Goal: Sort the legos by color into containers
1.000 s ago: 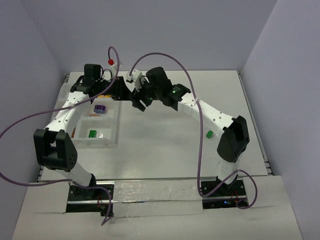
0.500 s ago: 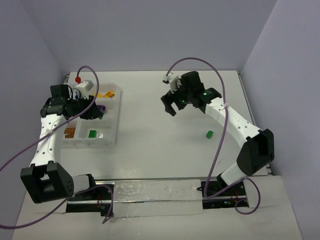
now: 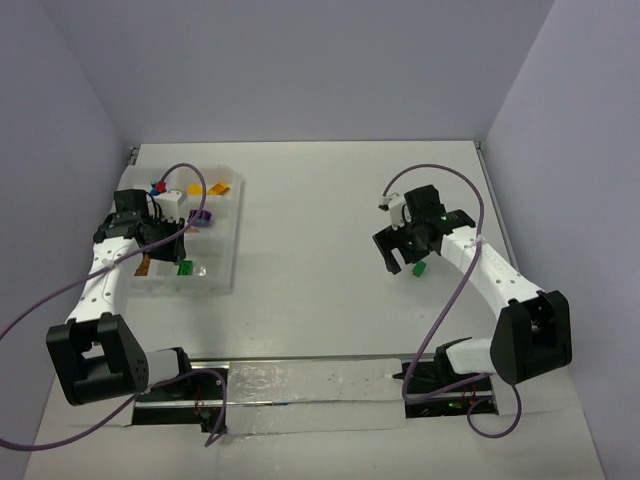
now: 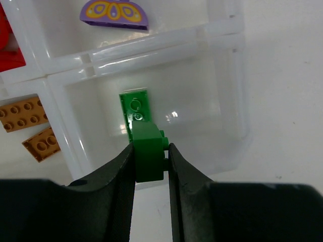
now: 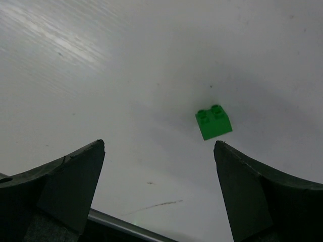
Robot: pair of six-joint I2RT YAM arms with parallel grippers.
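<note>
A green lego [image 4: 148, 146] is gripped by the closed left tool [image 4: 150, 154], just over the tray [image 4: 222, 38] compartment in which a flat green piece [image 4: 135, 107] lies. A green brick [image 5: 214, 122] is seen on the bench [image 5: 101, 60], below the wide-open right tool [image 5: 157, 146], nearer to one finger.

Soft, even overhead light fills the top view — shadows beneath the arms [image 3: 105, 285] are faint. Left wrist view: small glare spots on the tray [image 4: 151, 46] near centre; the held green lego [image 4: 149, 151] is sharp, the dark fingers [image 4: 113, 176] at the bottom blurred. Right wrist view: pale sheen streaks the table [image 5: 75, 45] upper left.
</note>
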